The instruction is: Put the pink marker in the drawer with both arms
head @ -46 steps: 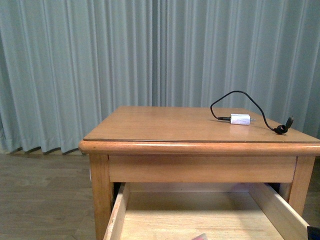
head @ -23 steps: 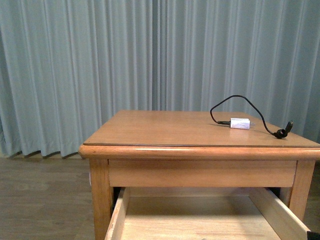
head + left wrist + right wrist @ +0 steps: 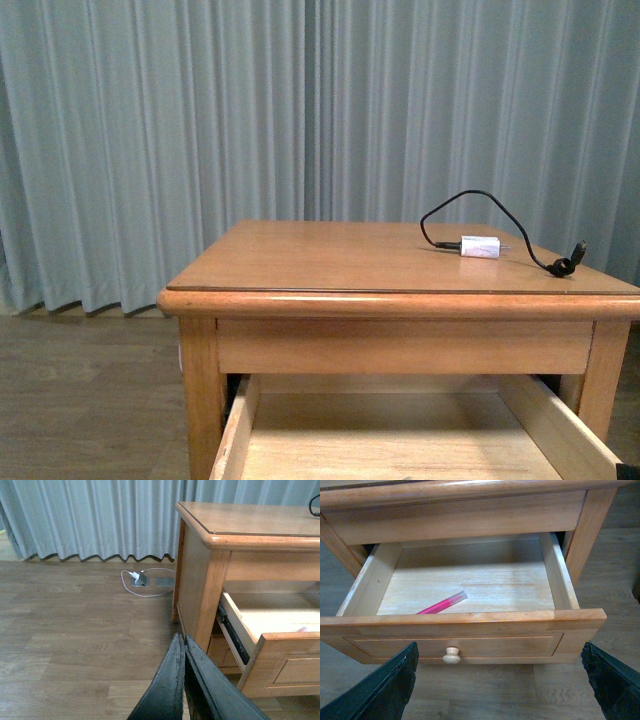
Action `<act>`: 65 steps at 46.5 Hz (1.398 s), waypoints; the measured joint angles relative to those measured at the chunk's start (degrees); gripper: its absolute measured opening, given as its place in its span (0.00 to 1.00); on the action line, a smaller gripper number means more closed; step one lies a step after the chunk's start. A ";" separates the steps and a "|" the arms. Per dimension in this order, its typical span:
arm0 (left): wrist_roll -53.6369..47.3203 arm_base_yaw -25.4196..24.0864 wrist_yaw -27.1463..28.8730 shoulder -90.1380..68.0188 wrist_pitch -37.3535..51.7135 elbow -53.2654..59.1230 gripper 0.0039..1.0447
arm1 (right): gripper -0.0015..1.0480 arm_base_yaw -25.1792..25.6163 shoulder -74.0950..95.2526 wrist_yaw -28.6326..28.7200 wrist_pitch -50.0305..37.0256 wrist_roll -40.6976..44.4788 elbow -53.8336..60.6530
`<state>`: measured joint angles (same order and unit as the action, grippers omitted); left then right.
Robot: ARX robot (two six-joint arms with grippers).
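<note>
The drawer [image 3: 495,645] stands pulled out of the honey-coloured nightstand [image 3: 400,262], its round knob [image 3: 452,655] facing me. The pink marker [image 3: 442,603] lies flat on the pale drawer floor, close behind the front panel and left of centre. My right gripper [image 3: 500,652] is wide open and empty, in front of the drawer front, one finger to each side. My left gripper [image 3: 180,639] is shut and empty, over the wooden floor beside the nightstand's front left leg. The drawer also shows in the left wrist view [image 3: 295,670] and the front view [image 3: 560,430]; only a dark bit of my right arm shows in the front view, at the bottom right corner.
A white charger block [image 3: 480,246] with a black cable lies on the tabletop at the right. Grey-blue curtains [image 3: 200,130] hang behind. A floor socket with a white cable [image 3: 141,578] sits near the curtain, left of the nightstand.
In the front view the table sat a little higher a second ago, with a pink tip at the bottom edge; that tip is now out of frame. Nothing has changed in the last half second.
</note>
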<state>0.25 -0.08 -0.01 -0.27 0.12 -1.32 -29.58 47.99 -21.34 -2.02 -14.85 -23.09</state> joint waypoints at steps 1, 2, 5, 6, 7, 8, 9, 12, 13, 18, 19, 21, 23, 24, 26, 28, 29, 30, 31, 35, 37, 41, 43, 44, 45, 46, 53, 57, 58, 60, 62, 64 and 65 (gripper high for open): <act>0.00 0.00 0.00 0.00 0.00 0.00 0.04 | 0.92 0.00 0.00 0.00 0.00 0.00 0.00; 0.00 0.00 0.00 0.00 0.00 0.00 0.04 | 0.92 0.00 0.00 0.00 0.00 0.00 0.00; 0.00 0.00 0.00 0.02 0.00 0.00 0.04 | 0.92 0.00 0.00 0.00 0.00 0.00 0.00; 0.00 0.00 0.00 0.02 0.00 0.00 0.04 | 0.92 0.00 0.00 0.00 0.00 0.00 0.00; 0.00 0.00 0.00 0.02 0.00 0.00 0.04 | 0.92 0.00 0.00 0.00 0.00 0.00 0.00; 0.00 0.00 0.00 0.02 0.00 0.00 0.04 | 0.92 0.00 0.00 0.00 0.00 0.00 0.00; 0.00 0.00 0.00 0.02 0.00 0.00 0.04 | 0.92 0.00 0.00 0.00 0.00 0.00 0.00; 0.02 0.00 0.02 0.02 0.00 0.00 0.08 | 0.92 0.00 0.00 0.00 0.00 0.00 0.00; 0.02 0.00 0.00 0.02 0.00 0.00 0.11 | 0.92 0.00 0.00 0.00 0.00 0.00 0.00; 0.02 0.00 0.00 0.02 0.00 0.00 0.28 | 0.92 0.00 0.00 0.00 0.00 0.00 0.00; 0.02 0.00 0.00 0.02 0.00 0.00 0.30 | 0.92 0.00 0.00 0.00 0.00 0.00 0.00; 0.02 0.00 0.00 0.02 0.00 0.00 0.37 | 0.92 0.00 0.00 0.00 0.00 0.00 0.00; 0.02 0.00 0.00 0.02 0.00 0.00 0.44 | 0.92 0.00 0.00 -0.04 0.00 0.02 0.00; 0.02 0.00 0.00 0.02 0.00 0.00 0.47 | 0.92 -0.26 0.04 -1.20 -0.87 0.44 0.22; 0.02 0.00 0.00 0.02 0.00 0.00 0.54 | 0.92 -1.01 0.24 -5.25 -5.03 1.70 1.29; 0.02 0.00 0.00 0.02 0.00 0.00 0.59 | 0.92 -1.29 0.42 -6.95 -6.99 2.40 1.57; 0.02 0.00 0.00 0.02 0.00 0.00 0.62 | 0.92 -1.36 0.55 -7.43 -7.21 2.75 1.55; 0.02 0.00 0.00 0.02 0.00 0.00 0.66 | 0.92 -1.36 0.68 -7.37 -6.95 3.06 1.44; 0.02 0.00 0.00 0.02 0.00 0.00 0.69 | 0.92 -1.29 0.79 -7.06 -6.16 3.37 1.36; 0.02 0.00 0.00 0.02 0.00 0.00 0.83 | 0.92 0.07 2.32 -3.96 -0.42 4.15 0.92; 0.02 0.00 0.00 0.02 0.00 0.00 0.88 | 0.92 1.09 3.56 -2.82 2.64 4.31 0.57; -0.02 0.00 0.02 0.02 0.00 0.00 0.95 | 0.92 4.76 8.74 1.68 9.44 6.12 0.46; 0.00 0.00 0.00 0.02 0.00 0.00 0.94 | 0.92 6.01 11.08 3.56 9.01 6.84 0.55; 0.00 0.00 -0.02 0.02 0.00 0.00 0.94 | 0.92 6.49 12.22 4.20 8.50 7.32 0.55; 0.00 0.00 -0.02 0.02 0.00 0.00 0.94 | 0.92 6.71 12.79 4.44 8.17 7.63 0.55; -0.02 0.00 0.00 0.02 0.00 0.00 0.94 | 0.92 7.32 14.49 5.11 6.86 8.33 0.55; 0.00 0.00 0.00 0.02 0.00 0.00 0.94 | 0.92 10.29 24.24 7.13 -2.25 11.96 -1.05; -0.02 0.00 0.00 0.02 0.00 0.00 0.94 | 0.92 11.93 28.87 7.72 -6.93 13.18 -2.75; -0.02 0.00 0.00 0.02 0.00 0.00 0.94 | 0.92 12.35 30.23 8.15 -8.41 13.31 -3.23; -0.02 0.00 0.00 0.02 0.00 0.00 0.94 | 0.92 13.00 32.94 8.68 -10.95 13.40 -4.15; 0.00 0.00 0.00 0.02 0.00 0.00 0.94 | 0.92 13.44 35.65 9.57 -13.94 13.38 -4.72; 0.00 0.00 0.00 0.02 0.00 0.00 0.94 | 0.92 14.08 39.15 10.45 -18.36 13.40 -5.16; -0.02 0.00 0.00 0.02 0.00 0.00 0.94 | 0.92 14.36 40.54 10.45 -19.82 13.40 -5.44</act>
<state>0.23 -0.08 -0.01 -0.25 0.12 -1.32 -15.22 88.53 -10.90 -21.85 -1.45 -28.53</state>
